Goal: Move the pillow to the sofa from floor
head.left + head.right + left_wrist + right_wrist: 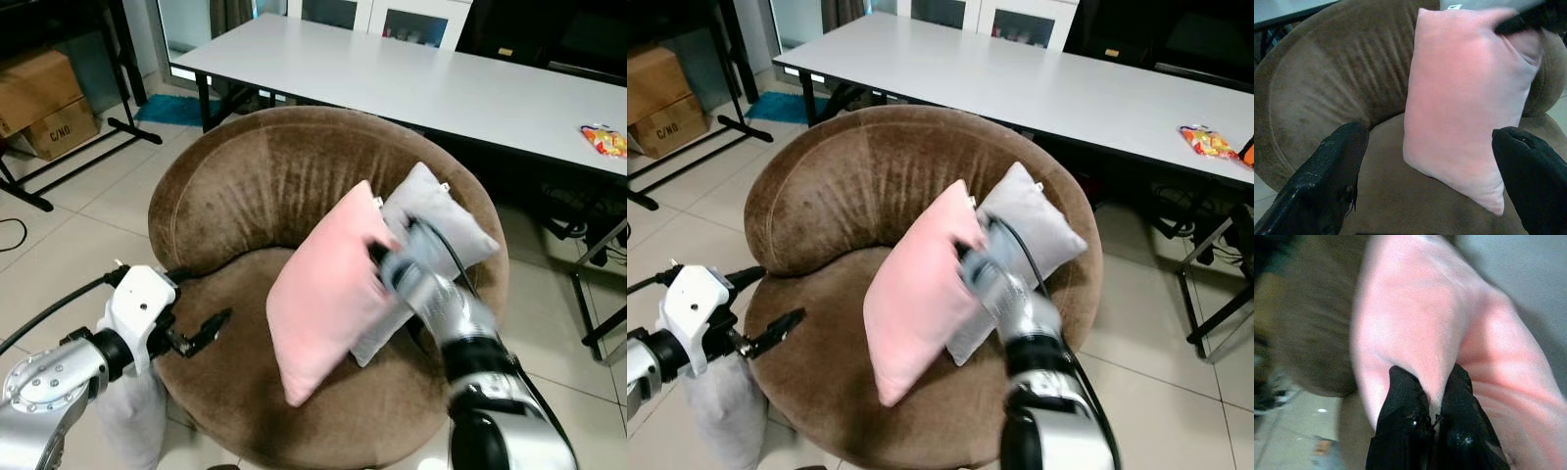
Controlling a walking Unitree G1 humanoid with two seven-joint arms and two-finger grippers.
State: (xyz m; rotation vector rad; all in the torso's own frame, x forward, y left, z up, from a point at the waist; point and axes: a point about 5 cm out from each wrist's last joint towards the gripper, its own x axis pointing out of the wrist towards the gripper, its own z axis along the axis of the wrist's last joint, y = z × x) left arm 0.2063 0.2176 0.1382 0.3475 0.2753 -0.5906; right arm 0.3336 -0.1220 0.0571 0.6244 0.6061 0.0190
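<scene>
A: Entry. Where is the pink pillow [328, 294]?

B: On the round brown sofa [235, 186], standing on its lower corner on the seat, tilted, its upper part leaning toward the right side of the backrest. A grey pillow [446, 220] sits just behind it, against the right rim of the backrest, touching it.

A: Right tool?

B: The right tool [1432, 401] is clamped on the pink pillow's upper right edge. In the right wrist view both black fingers [1403, 396] pinch a fold of the pink fabric between them. The arm is blurred in the head views.

A: Left tool?

B: The left tool [201, 331] is at the sofa's front left rim, over the seat, holding nothing. In the left wrist view its two fingers [1334, 161] stand wide apart, with the pink pillow and the backrest seen between them. Well apart from the pillow.

A: Surroundings?

B: A long white bench [411, 83] stands behind the sofa; a colourful snack packet [604, 140] lies near its right end. A cardboard box [44, 103] sits on the tiled floor [69, 255] at far left. Another grey pillow is on the floor beside the sofa's front left edge below the left arm.
</scene>
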